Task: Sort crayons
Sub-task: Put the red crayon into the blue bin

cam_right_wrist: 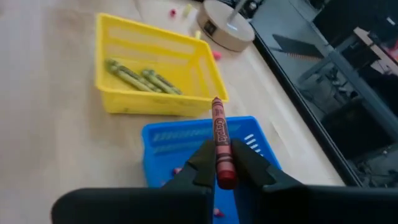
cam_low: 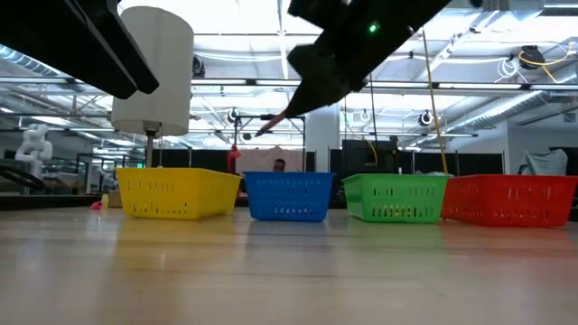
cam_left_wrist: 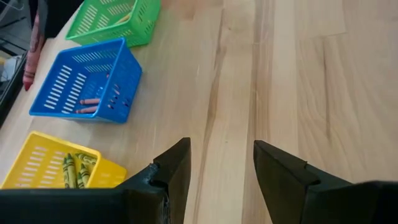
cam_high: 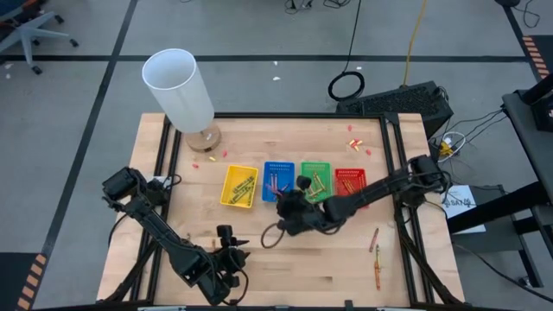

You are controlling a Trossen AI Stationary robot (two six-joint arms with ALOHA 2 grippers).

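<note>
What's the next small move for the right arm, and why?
Probably open the jaws and drop. The right gripper is shut on a red crayon and hangs over the blue tray, which already holds reddish crayons. The left gripper waits open near the table's front edge.

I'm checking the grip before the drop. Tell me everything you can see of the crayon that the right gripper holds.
The red crayon is a thin wax stick in a dark red paper wrapper with printed lettering along it. The right gripper is shut on its upper end, and the rest sticks out past the fingertips. It is held in the air above the blue tray, with the yellow tray beyond. Only the two fingers touch it.
</note>
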